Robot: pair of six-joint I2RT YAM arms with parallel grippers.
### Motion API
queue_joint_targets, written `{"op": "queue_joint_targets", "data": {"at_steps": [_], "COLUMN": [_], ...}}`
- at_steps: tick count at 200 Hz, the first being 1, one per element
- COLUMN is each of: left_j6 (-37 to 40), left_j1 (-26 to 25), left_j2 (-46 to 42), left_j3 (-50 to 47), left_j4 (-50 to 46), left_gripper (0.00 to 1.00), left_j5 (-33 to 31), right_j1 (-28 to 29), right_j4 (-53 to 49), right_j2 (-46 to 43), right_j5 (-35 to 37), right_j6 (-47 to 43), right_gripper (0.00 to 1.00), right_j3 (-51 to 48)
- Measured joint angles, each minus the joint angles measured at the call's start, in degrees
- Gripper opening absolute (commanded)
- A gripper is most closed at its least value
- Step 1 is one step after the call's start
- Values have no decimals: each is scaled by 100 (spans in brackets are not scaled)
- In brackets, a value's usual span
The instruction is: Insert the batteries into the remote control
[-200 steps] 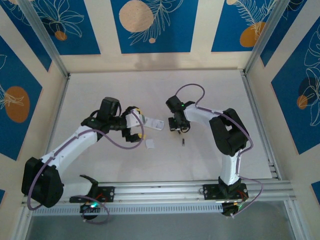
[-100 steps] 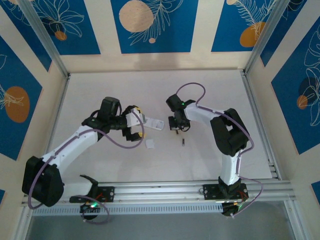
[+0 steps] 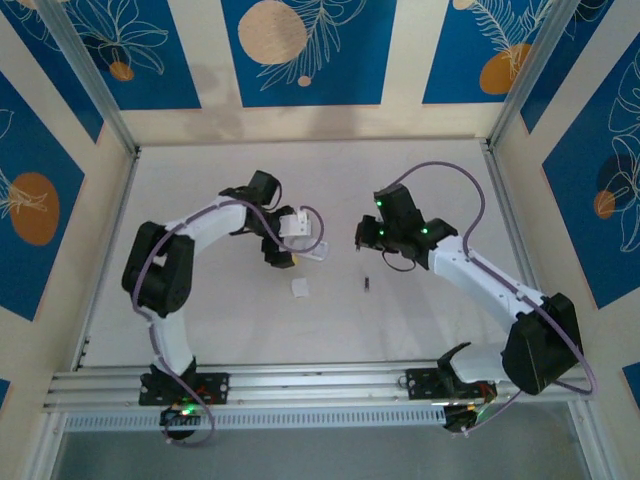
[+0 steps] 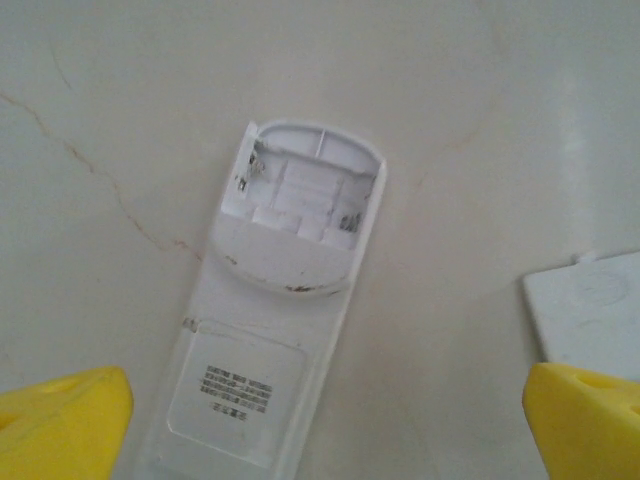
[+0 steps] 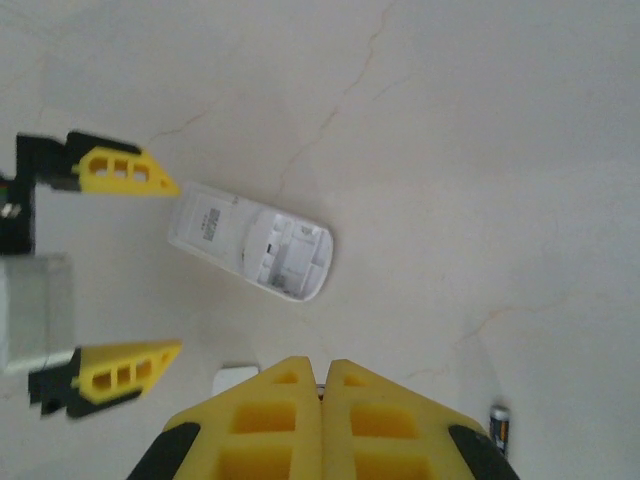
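The remote control (image 4: 285, 310) lies back up on the table, its battery bay uncovered and empty; it also shows as a white slab (image 3: 312, 248) (image 5: 255, 245). My left gripper (image 4: 325, 420) (image 3: 283, 240) hangs open above its label end, a yellow fingertip on each side without touching. My right gripper (image 5: 322, 375) (image 3: 361, 238) hovers right of the remote, shut, with a thin dark sliver pinched between its tips, apparently a battery. Another battery (image 3: 367, 284) (image 5: 499, 425) lies on the table nearer the arms' bases.
The small white square cover piece (image 3: 300, 288) (image 4: 590, 320) (image 5: 238, 378) lies on the table near the remote. The pale tabletop (image 3: 200, 320) is walled in by patterned panels, with a metal rail (image 3: 320, 380) along the near edge.
The right gripper has shut and lifted off the table, moving slightly right. Both arms now stand in different poses; the left gripper stays open by the remote.
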Motion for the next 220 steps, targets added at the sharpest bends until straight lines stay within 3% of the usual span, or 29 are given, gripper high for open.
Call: {"op": "queue_joint_targets", "data": {"at_steps": [26,55,105,129,143,167,220], "left_j6": [219,369,494,509,472,356,-341], "left_j1": [-2,-2,-2,-2,-2,-2,-44], "left_j2": [448,925,1434,1519,1545,1552,1475], "left_j3": [501,1012,1298,1462,1541,1567,1453], "left_j4": [-221,-378,-741,-898,-962,-1001,-861], "left_gripper": [98,87,82,72,63,57,53], "left_j5": [-118,-190,-278,-328,-361,-361,-424], "right_j1": [-17,-63,-201,-236,-236,-236,-234], "right_j4": [-85,-164,-256,-313,-345,-387,-387], "right_j2": [-238,-389,-498,-498,-501,-549,-822], "right_j5": [-9,-11,-17,-33,-35,-33,-26], "right_j6": [22,22,20,17,20,26,286], "right_gripper": [4,4,4,4,4,4,5], "right_j3": [-203,-267,-269,-269,-267,-267,-269]}}
